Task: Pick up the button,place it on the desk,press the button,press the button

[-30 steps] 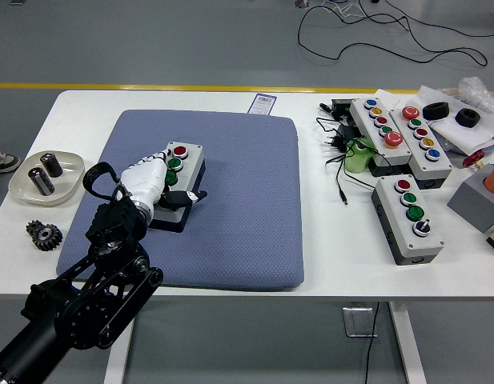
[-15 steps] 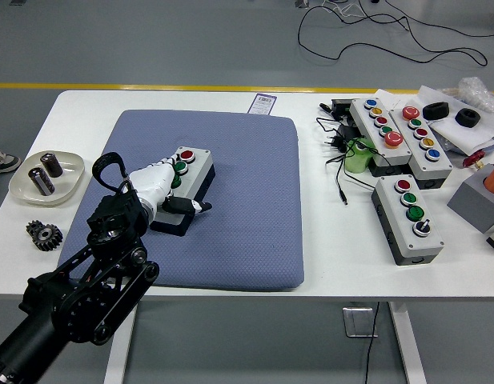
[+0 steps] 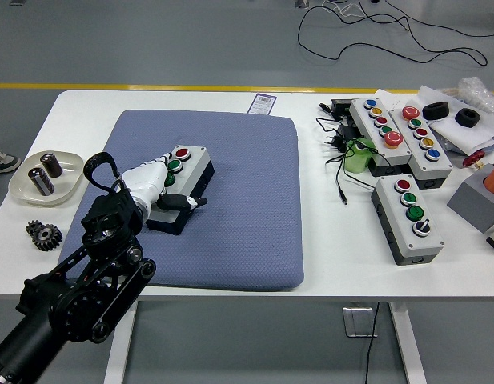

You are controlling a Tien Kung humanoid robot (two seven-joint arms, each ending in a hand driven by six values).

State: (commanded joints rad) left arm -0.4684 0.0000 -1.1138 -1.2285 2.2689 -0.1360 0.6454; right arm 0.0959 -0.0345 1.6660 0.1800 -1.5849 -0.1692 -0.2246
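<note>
A grey button box (image 3: 187, 181) with a red button (image 3: 182, 154) and two green buttons (image 3: 173, 166) sits on the left half of the blue mat (image 3: 247, 200). It is turned at a slant, and I cannot tell whether its base is lifted. My left hand (image 3: 170, 186) is shut on it: white fingers (image 3: 147, 178) lie over its left side and the thumb (image 3: 190, 201) presses its near side. The black left arm (image 3: 86, 288) comes up from the lower left corner. The right hand is out of view.
A pale dish (image 3: 26, 192) with two dark cylinders and a black gear (image 3: 44, 234) lie left of the mat. On the right of the table are three more button boxes (image 3: 408, 216), cables (image 3: 339, 160), a green object (image 3: 359, 154) and a grey block (image 3: 474, 202).
The hand and the button box shifted a little to the right and the box turned, then both eased back slightly left. The grasp has stayed shut throughout.
</note>
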